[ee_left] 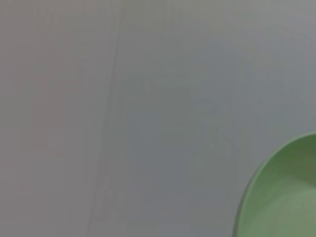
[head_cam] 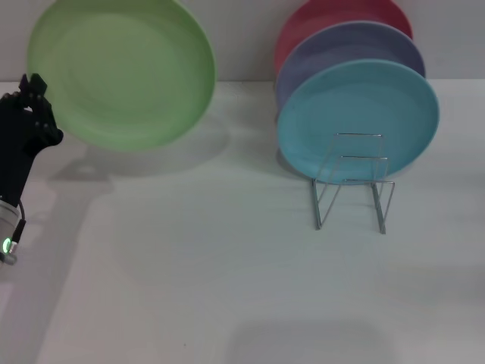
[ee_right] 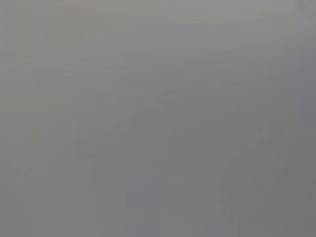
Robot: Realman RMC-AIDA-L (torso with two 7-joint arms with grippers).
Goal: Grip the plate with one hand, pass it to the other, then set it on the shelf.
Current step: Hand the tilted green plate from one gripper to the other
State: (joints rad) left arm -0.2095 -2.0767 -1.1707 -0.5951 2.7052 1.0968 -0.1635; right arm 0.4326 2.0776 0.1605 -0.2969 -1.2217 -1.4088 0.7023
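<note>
Left end effector (head_cam: 34, 102) clamped on light-green plate (head_cam: 121, 72) rim, lifted tilted far left for handover; wire shelf (head_cam: 352, 182) right holds blue plate (head_cam: 356, 114); right end effector unseen.

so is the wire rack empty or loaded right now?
Loaded but not full: the wire rack holds blue, lavender and red plates; its front loops stand bare.

light-green plate (head_cam: 125, 72), sky-blue plate (head_cam: 360, 114), lavender plate (head_cam: 345, 45), silver wire shelf (head_cam: 352, 186)
</note>
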